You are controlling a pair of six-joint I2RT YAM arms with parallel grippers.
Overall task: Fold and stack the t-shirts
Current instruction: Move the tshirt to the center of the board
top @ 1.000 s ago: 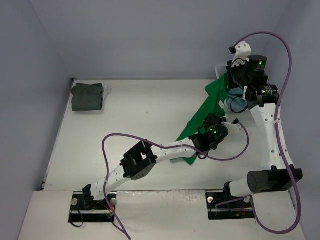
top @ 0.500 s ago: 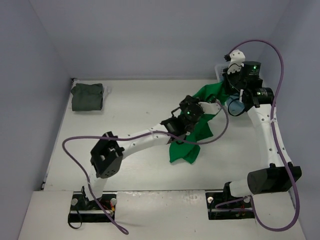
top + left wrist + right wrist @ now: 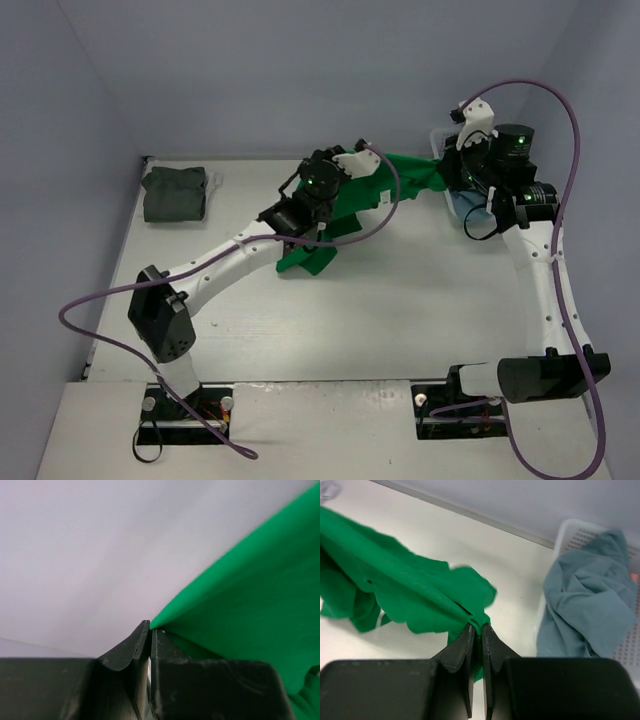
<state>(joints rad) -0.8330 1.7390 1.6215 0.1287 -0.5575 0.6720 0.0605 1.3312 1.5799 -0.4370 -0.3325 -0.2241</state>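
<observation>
The two arms are bolted close to me, at the near edge of the smooth white table (image 3: pixel 400 310). A loopy purple cable (image 3: pixel 100 300) hangs off the left arm.

Farther out, the left gripper (image 3: pixel 150 627) is pinched tight on a pointy corner of the green t-shirt (image 3: pixel 250 595). The right gripper (image 3: pixel 476 627) is squeezed shut on a thin bunched fold of the same shirt.

The cloth is soft and bright, with a wavy, crinkly edge. It is pulled out like a band in the air between the two pinchers. A loose flap droops down under the left arm, whose black wrist hides part of the shirt from above.

A second ago the left arm was low and nearer to me, and the shirt hung down in a long strip. Now that arm has swung far and to the left, spreading the shirt sideways. The right arm has stayed near the far right corner.

Beside it, a crumpled blue t-shirt (image 3: pixel 585 600) lies in a white slatted basket (image 3: pixel 575 530). In the far left corner sits a folded dark olive-grey t-shirt (image 3: pixel 175 193).
</observation>
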